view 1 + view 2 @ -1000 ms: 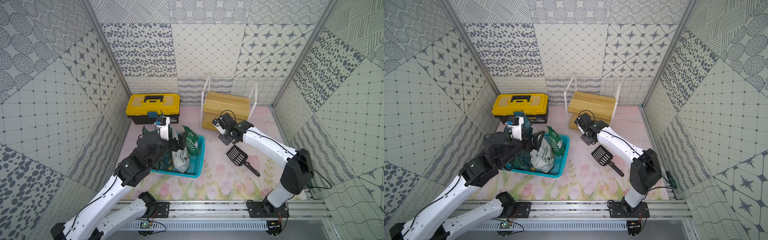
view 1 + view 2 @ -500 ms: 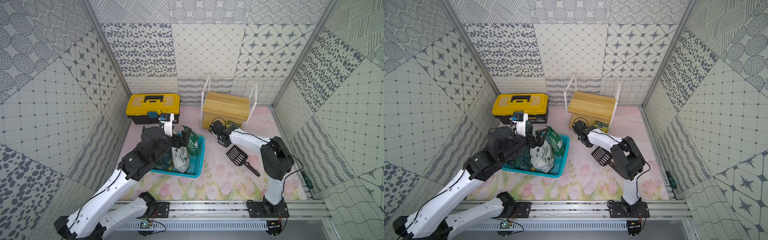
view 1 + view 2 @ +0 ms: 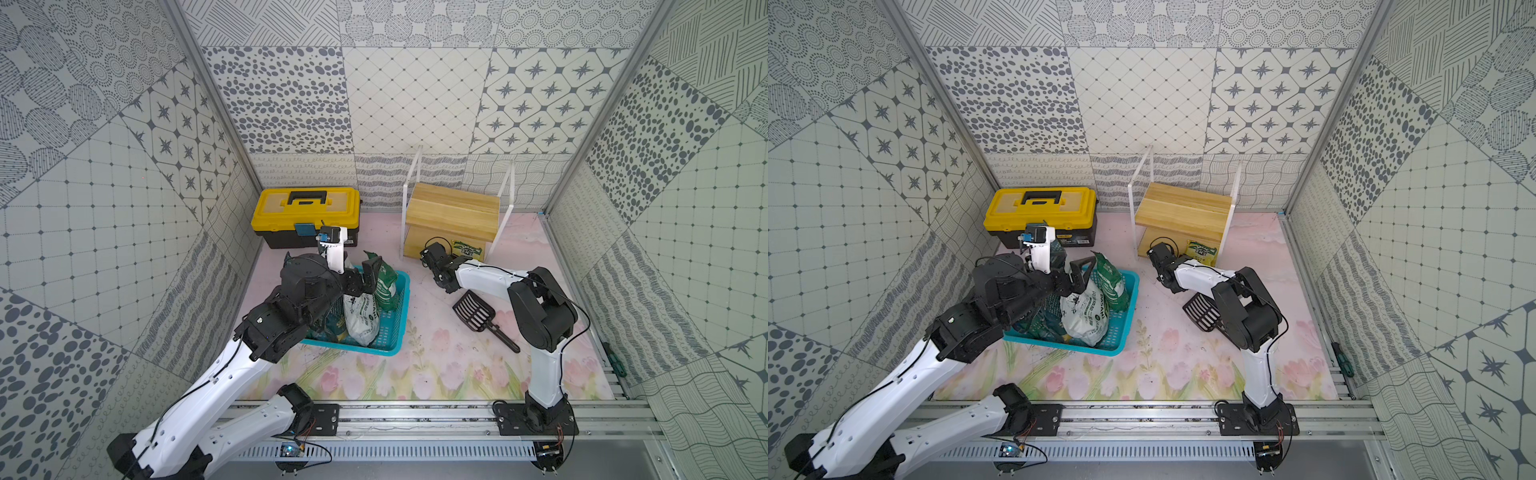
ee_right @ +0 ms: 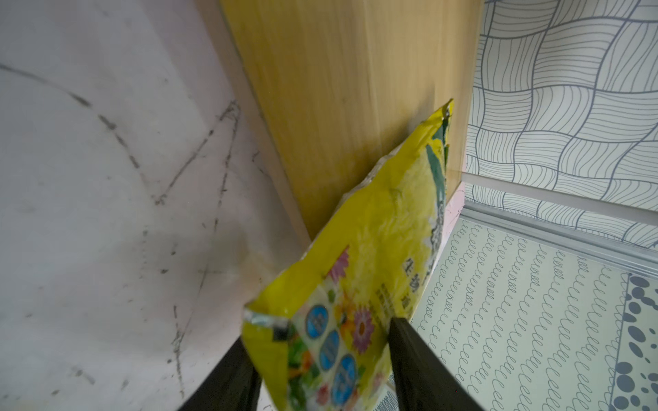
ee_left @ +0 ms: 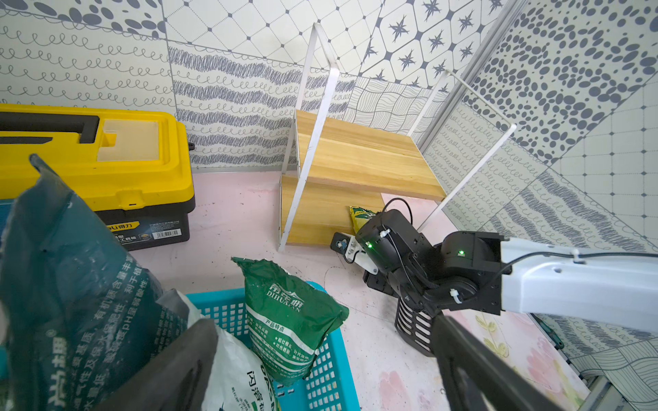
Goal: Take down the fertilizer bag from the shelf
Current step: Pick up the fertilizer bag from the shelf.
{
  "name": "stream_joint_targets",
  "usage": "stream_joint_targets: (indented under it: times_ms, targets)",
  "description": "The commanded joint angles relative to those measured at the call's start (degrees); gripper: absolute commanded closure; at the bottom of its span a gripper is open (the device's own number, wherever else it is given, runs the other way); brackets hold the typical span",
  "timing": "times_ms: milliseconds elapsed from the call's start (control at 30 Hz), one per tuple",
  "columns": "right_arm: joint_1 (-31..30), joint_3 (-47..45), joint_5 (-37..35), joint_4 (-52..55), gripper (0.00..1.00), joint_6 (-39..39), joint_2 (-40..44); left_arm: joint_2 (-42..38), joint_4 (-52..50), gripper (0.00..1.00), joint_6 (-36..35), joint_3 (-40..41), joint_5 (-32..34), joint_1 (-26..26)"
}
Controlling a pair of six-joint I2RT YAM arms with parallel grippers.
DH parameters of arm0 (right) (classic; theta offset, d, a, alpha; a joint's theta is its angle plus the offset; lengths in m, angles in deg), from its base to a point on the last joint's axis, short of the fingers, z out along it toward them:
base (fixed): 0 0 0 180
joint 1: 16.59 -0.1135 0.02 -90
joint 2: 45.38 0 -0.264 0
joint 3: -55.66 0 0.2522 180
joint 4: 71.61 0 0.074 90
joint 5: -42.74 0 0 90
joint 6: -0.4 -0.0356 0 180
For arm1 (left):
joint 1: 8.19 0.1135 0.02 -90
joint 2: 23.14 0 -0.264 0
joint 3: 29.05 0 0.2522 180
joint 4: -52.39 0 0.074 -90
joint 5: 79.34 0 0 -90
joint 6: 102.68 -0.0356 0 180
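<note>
The yellow fertilizer bag [image 3: 468,249] [image 3: 1201,250] [image 5: 359,214] [image 4: 374,256] lies at the front edge of the shelf's [image 3: 453,208] [image 3: 1183,208] [image 5: 356,156] [image 4: 338,89] lower wooden board and sticks out past it over the pink floor. My right gripper [image 3: 455,261] [image 3: 1177,262] [image 4: 318,332] is shut on the bag's near end, with one black finger pressed on each side. My left gripper [image 3: 360,277] [image 3: 1073,277] [image 5: 320,373] hangs open over the blue basket, holding nothing.
The blue basket [image 3: 401,307] [image 3: 1127,307] [image 5: 331,377] holds several green and white bags. A yellow-and-black toolbox [image 3: 305,212] [image 3: 1040,210] stands at the back left. A black slotted scoop [image 3: 476,309] [image 3: 1200,313] lies on the floor under the right arm. A green screwdriver [image 3: 1341,359] lies by the right wall.
The right arm folded its elbow back and brought its gripper to the shelf's lower board; the yellow bag now shows in its grip. The left arm shifted slightly over the basket.
</note>
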Motion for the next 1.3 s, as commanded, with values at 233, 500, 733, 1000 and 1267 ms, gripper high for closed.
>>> stream_joint_targets:
  times_ms: [233, 500, 733, 1000, 1267]
  targets:
    - [0.51, 1.12, -0.92, -2.52, 0.71, -0.79, 0.35, -1.55, 1.31, 0.00, 0.04, 0.76, 0.82, -0.05]
    - [0.29, 1.11, -0.95, -2.28, 1.00, -0.75, 3.31, -1.84, 1.33, 0.00, 0.13, 0.95, 0.82, 0.00]
    - [-0.07, 2.70, 2.86, 3.18, 1.00, -5.76, 8.36, -2.53, 1.46, 0.00, 0.22, 1.30, 1.09, -0.06]
    - [-0.45, 4.89, 13.96, 12.13, 1.00, -15.47, 16.49, -3.19, 1.71, 0.00, 0.48, 1.81, 1.17, -0.18]
    - [-0.43, 6.81, 26.36, 20.23, 1.00, -24.80, 25.97, -3.56, 1.67, 0.00, 0.75, 2.09, 1.24, -0.05]
